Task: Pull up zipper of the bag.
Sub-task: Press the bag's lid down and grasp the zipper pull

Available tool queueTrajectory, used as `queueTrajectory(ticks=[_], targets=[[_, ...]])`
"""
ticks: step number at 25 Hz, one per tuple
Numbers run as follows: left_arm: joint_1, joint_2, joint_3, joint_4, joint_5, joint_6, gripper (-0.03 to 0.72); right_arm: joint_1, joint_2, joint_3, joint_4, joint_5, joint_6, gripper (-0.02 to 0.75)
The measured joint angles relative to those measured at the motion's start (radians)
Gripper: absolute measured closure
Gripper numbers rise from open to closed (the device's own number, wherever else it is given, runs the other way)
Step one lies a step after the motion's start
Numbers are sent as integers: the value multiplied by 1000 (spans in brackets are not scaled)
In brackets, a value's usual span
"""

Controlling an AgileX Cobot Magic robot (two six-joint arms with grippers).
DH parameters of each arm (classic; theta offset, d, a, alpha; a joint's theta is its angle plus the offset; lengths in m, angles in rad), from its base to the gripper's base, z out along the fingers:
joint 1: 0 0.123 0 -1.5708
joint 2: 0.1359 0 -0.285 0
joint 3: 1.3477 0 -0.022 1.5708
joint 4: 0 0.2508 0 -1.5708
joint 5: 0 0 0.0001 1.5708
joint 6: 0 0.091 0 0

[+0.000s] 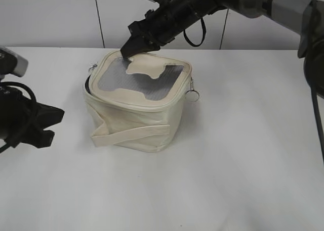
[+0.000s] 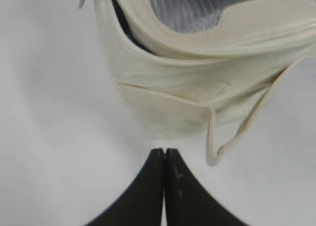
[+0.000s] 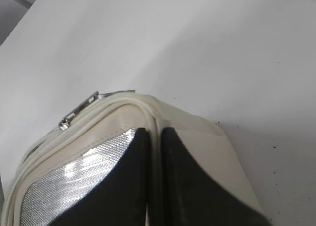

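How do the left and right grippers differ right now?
The right gripper reaches across to the far corner of the bag, tips on its top rim; the left gripper hangs above the table short of the bag, touching nothing. The right's fingers pinch the rim seam; the left's are shut empty. Both are black.

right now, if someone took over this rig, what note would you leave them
Left gripper: shut, empty, hovering above the table just short of the bag.
Right gripper: nearly shut, tips pressing on the lid's back-left rim; whether it pinches anything is unclear.
Zipper: gapes open along the bag's left side; one slider sits near the back-left corner, and a ring pull hangs at the right.
Left to do: grab a slider and close the gap.
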Motion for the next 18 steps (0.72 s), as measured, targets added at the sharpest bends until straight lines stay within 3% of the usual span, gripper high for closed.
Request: queueTrajectory(ticks=[5,10,13,16,18], targets=[[0,-16,0,0,-81,-1,686,10,0,0,8,0,-35,690],[41,16,-48,1,3,-1,646,22,0,0,7,1,-46,690],[168,70,-93,1,176,-2,505,23,0,0,7,2,-48,690],[348,156,-144,11,384,5,347,23,0,0,7,4,-49,690],[423,226,-192,49,500,55,305,23,0,0,7,5,-49,690]])
